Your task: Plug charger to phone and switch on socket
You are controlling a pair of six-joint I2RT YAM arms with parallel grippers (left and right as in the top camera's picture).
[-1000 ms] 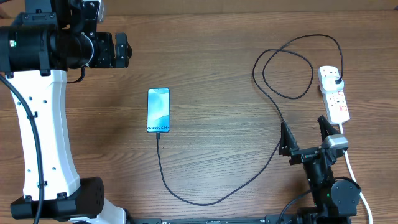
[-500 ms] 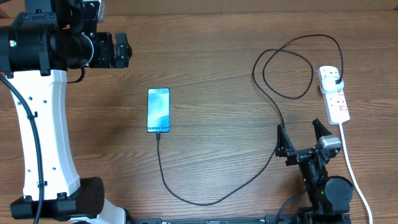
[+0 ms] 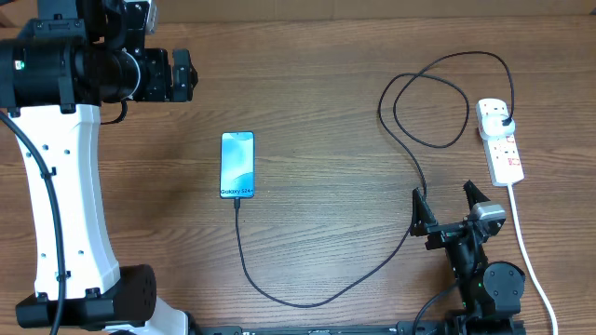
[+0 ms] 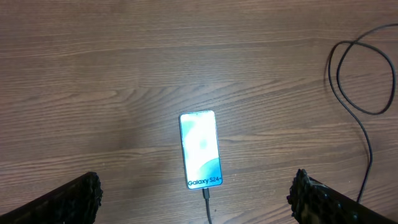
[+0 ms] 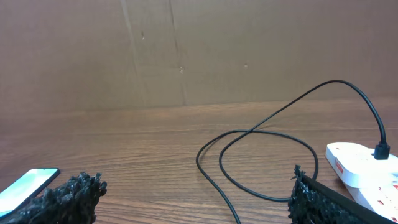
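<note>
Overhead, both end effectors stand with jaws wide apart, holding nothing. The phone lies well left of the right end effector and below the left end effector. The socket sits just ahead and right of the right one. The charger looks seated at both ends, so only the switch seems to remain. The socket is light and may slide, so press straight down on its rocker. Its white cord and the limp charger flank the right end effector.
</note>
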